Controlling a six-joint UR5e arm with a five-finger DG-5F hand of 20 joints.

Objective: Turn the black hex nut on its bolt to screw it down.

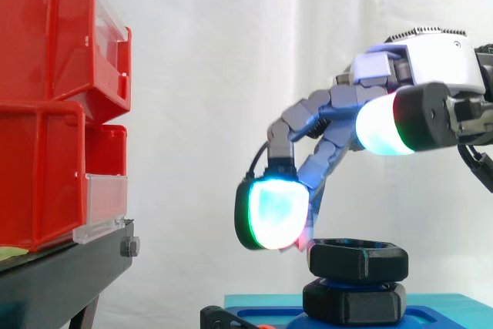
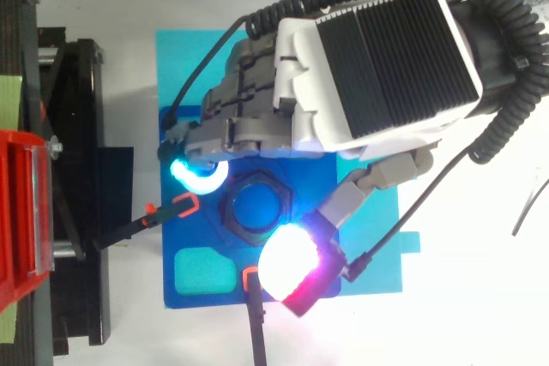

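The step in hand is setting up for a turn: the hand (image 2: 369, 57) reaches down over the nut (image 1: 358, 258) with its fingers (image 2: 199, 179) curled. One cyan pad sits at the nut's far-left flank and the thumb pad (image 1: 273, 213) is well above the nut, so the nut isn't between them. From the side the pads sit high, one near the nut's upper rim and the other well above it, and they do not grip it. The nut stands just above a second black hex piece (image 1: 354, 303) on the blue plate (image 2: 206, 233). The next move calls for a firm squeeze on two opposite flats, lower on the nut if possible. After that comes a twist about the bolt's upright axis without tilting or lifting, then a release and a fresh hold. The nut is matt black, thick and six-sided, with rounded corners and a wide round bore that shows blue from above. Its flats should give the soft pads good purchase. The plate is smooth and hard-looking, held by two black clamps (image 2: 176, 208) with orange tips. It lies on a cyan sheet (image 2: 369, 246) on the white worktop (image 2: 446, 323).
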